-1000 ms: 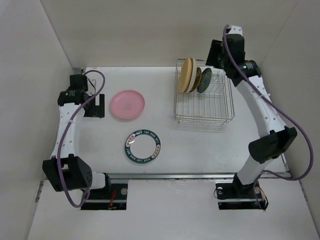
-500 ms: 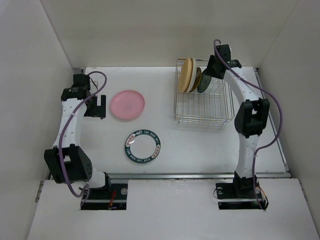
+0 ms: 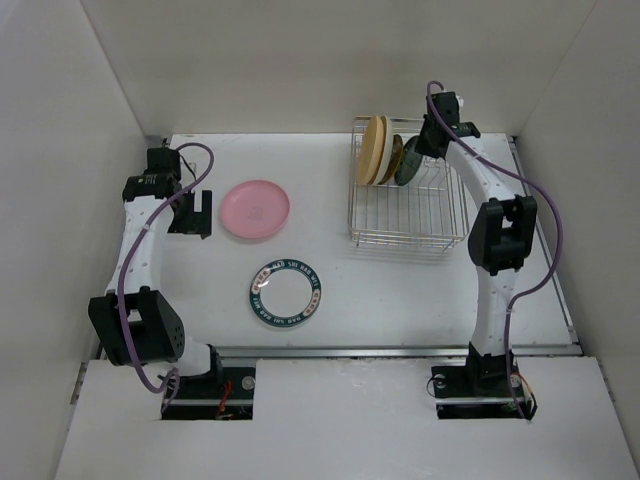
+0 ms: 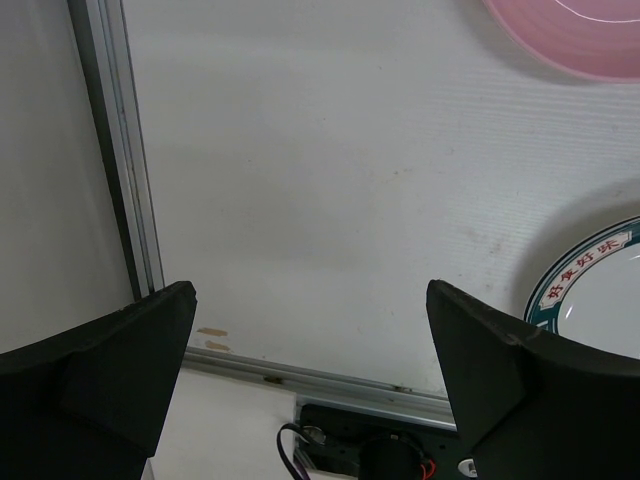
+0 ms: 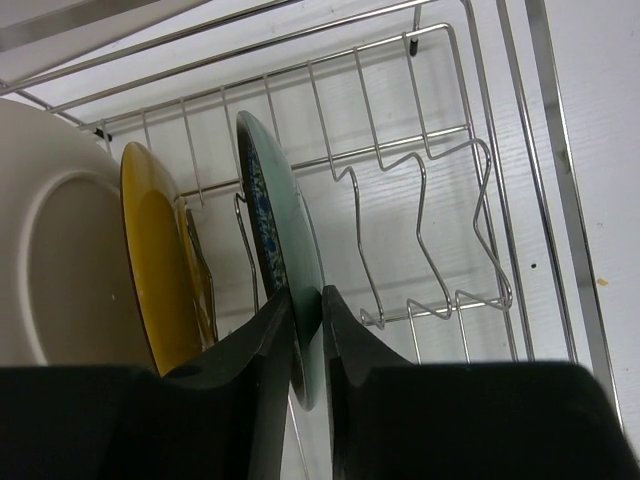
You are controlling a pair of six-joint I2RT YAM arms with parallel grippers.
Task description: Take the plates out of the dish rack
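The silver wire dish rack (image 3: 408,205) stands at the back right. Four plates stand on edge in it: a big tan plate (image 3: 374,150), a white plate, a smaller dark plate with a yellow face (image 3: 391,158), and a dark teal-green plate (image 3: 408,163). My right gripper (image 3: 417,152) reaches down into the rack. In the right wrist view it (image 5: 307,298) is shut on the rim of the teal-green plate (image 5: 285,225), beside the yellow-faced plate (image 5: 150,250) and the tan plate (image 5: 55,260). The pink plate (image 3: 255,210) and the teal-rimmed white plate (image 3: 286,293) lie flat on the table. My left gripper (image 3: 190,212) is open and empty left of the pink plate.
Bent wire dividers (image 5: 430,230) fill the rack to the right of the held plate. White walls enclose the table on three sides. In the left wrist view the table's metal edge rail (image 4: 120,150) runs down the left, with the pink plate (image 4: 575,30) and the teal-rimmed plate (image 4: 590,290) at the right.
My right arm has folded in and dropped its wrist to the rack, and the gripper now grips the teal-green plate. My left arm has shifted slightly.
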